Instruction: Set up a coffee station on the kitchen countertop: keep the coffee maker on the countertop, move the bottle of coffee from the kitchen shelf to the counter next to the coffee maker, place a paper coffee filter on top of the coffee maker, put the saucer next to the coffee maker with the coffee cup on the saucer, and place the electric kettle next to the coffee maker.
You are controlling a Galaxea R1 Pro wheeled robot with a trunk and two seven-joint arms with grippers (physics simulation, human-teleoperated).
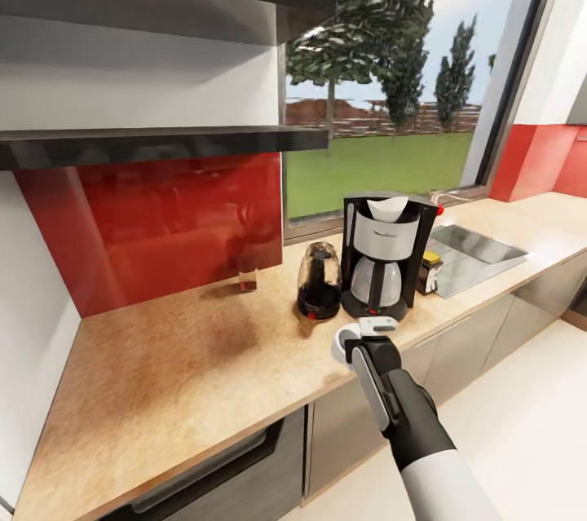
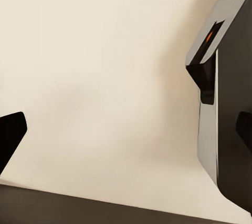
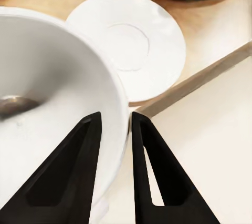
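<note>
In the right wrist view my right gripper [image 3: 115, 116] is shut on the rim wall of the white coffee cup [image 3: 52, 77], which hangs above and beside the white saucer [image 3: 131, 40]. The saucer lies on the kitchen countertop [image 1: 187, 358] near its front edge. In the head view the right gripper [image 1: 364, 335] hovers just in front of the coffee maker [image 1: 383, 260], whose top carries a white paper coffee filter [image 1: 390, 208]. To the machine's left stands the electric kettle [image 1: 319, 280], and to its right the bottle of coffee [image 1: 430, 271]. My left gripper [image 2: 126, 134] is open and holds nothing.
Two dark kitchen shelves [image 1: 163, 142] project from the wall at upper left. A small glass stands by the red backsplash. A steel sink [image 1: 477, 252] lies right of the bottle. A dark cabinet side [image 2: 231, 103] is close to the left gripper.
</note>
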